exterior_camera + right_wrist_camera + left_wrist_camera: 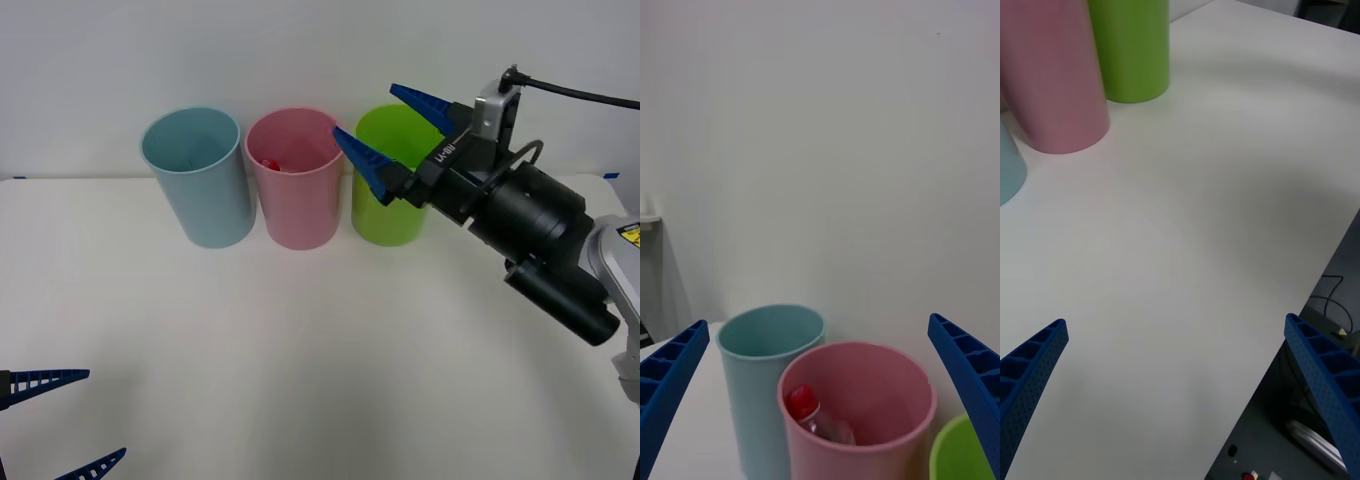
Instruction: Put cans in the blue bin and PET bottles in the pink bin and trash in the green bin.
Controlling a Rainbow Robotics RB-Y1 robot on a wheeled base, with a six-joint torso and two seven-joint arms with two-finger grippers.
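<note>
The right claw (388, 128), jaws apart and empty, hangs at upper right of the front view, by the pink bin (296, 192); the bottle (817, 417) lies inside. That drop looks done. Next, withdraw. The left claw (62, 424) waits spread at lower left.

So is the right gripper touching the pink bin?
Apart. In the right wrist view the open right gripper hangs above the pink bin, its fingers clear of the rim.
</note>
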